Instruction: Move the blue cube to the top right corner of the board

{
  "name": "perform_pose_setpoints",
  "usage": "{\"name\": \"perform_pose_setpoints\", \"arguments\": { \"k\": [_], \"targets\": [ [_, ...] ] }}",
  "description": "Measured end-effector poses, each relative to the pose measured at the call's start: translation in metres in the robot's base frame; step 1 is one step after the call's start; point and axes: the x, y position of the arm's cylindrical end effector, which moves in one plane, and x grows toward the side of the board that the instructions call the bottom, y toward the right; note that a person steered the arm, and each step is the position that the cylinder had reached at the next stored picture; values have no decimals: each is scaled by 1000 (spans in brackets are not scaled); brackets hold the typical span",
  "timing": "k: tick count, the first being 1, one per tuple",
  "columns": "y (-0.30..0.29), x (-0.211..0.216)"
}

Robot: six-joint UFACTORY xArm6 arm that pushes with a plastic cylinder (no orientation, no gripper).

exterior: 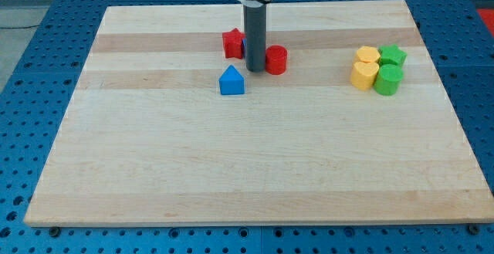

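My tip [255,70] rests on the wooden board [247,169] in its upper middle. A blue house-shaped block [231,80] lies just left of the tip and slightly below it. A red cylinder [276,59] stands close on the tip's right. A red star-like block [232,43] sits left of the rod, a little higher in the view. A thin sliver of blue [243,46] shows between that red block and the rod. The rod hides the rest of it, so I cannot make out its shape.
At the view's right is a tight cluster of four blocks: a yellow block [367,54] above a yellow heart-like block [364,74], and a green star [393,55] above a green cylinder [387,80]. The blue perforated table surrounds the board.
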Motion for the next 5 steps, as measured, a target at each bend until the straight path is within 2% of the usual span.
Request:
{"name": "perform_pose_setpoints", "arguments": {
  "k": [2, 3, 5],
  "targets": [
    [-13, 5],
    [-13, -8],
    [19, -61]
  ]
}}
